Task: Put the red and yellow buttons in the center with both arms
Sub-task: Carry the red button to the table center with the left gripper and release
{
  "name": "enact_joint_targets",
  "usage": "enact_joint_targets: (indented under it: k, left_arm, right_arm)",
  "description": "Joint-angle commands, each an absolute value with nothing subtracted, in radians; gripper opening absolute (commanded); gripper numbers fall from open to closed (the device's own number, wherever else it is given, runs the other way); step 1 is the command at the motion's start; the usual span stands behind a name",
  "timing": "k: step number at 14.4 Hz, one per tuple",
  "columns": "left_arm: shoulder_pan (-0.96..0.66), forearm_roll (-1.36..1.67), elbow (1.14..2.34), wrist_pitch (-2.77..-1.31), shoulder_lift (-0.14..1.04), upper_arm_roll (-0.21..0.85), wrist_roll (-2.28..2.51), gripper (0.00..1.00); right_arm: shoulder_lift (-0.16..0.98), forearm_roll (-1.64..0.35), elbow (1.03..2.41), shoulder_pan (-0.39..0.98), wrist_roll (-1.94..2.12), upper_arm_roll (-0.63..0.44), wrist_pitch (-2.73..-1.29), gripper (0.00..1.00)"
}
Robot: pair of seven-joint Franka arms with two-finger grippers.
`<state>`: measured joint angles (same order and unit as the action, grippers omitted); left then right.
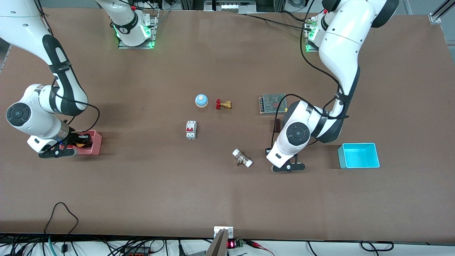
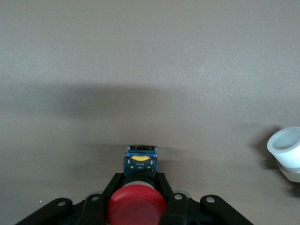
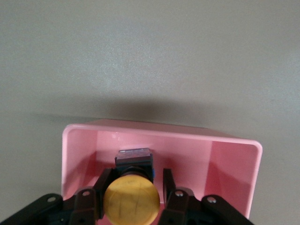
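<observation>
My left gripper (image 1: 270, 152) is low over the brown tabletop (image 1: 213, 167), between a white-ended fitting and the cyan tray. In the left wrist view the gripper (image 2: 139, 176) is shut on the red button (image 2: 137, 204), whose blue-black base (image 2: 140, 161) points at the table. The arm hides the red button in the front view. My right gripper (image 1: 80, 142) is down in the pink tray (image 1: 96, 145). In the right wrist view it (image 3: 137, 172) is open around the yellow button (image 3: 131, 199), with a gap at one finger (image 3: 168, 185). The yellow button (image 1: 82, 143) sits inside the tray (image 3: 229, 164).
Around the table's middle are a blue dome bell (image 1: 201, 100), a brass valve with a red handle (image 1: 223, 104), a white circuit breaker (image 1: 191, 129) and the white-ended fitting (image 1: 242, 158), also seen from the left wrist (image 2: 286, 147). A mesh-topped box (image 1: 273, 103) and the cyan tray (image 1: 359, 155) lie toward the left arm's end.
</observation>
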<state>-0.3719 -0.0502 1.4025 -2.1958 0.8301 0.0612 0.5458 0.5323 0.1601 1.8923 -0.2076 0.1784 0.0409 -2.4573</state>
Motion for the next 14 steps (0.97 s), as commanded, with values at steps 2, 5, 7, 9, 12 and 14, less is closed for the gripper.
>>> enact_joint_targets:
  k: [2,5,7,9,12,14]
  left_arm:
    - [-0.385,-0.032,1.402,-2.220,0.845,0.049,0.558,0.96]
    - [-0.382,-0.034,1.402,-2.220,0.844,0.049,0.554,1.00]
    - [-0.380,-0.032,1.399,-2.214,0.835,0.049,0.548,1.00]
    - [-0.374,-0.034,1.401,-2.201,0.792,0.049,0.541,1.00]
    - [-0.368,-0.048,1.388,-2.082,0.692,0.038,0.528,1.00]
    - [-0.347,-0.046,1.387,-2.011,0.614,0.028,0.416,1.00]
  right_arm:
    - [0.532,0.167,1.896,-0.222,0.202,0.052,-2.465,0.16]
    - [0.477,0.166,1.896,-0.227,0.245,0.054,-2.427,0.13]
    - [0.395,0.164,1.888,-0.226,0.276,0.055,-2.291,0.13]
    - [0.316,0.158,1.872,-0.225,0.304,0.077,-2.164,0.13]
    - [0.242,0.052,1.861,-0.215,0.232,0.146,-2.021,0.13]
    - [0.239,0.052,1.864,-0.193,0.076,0.223,-1.999,0.13]
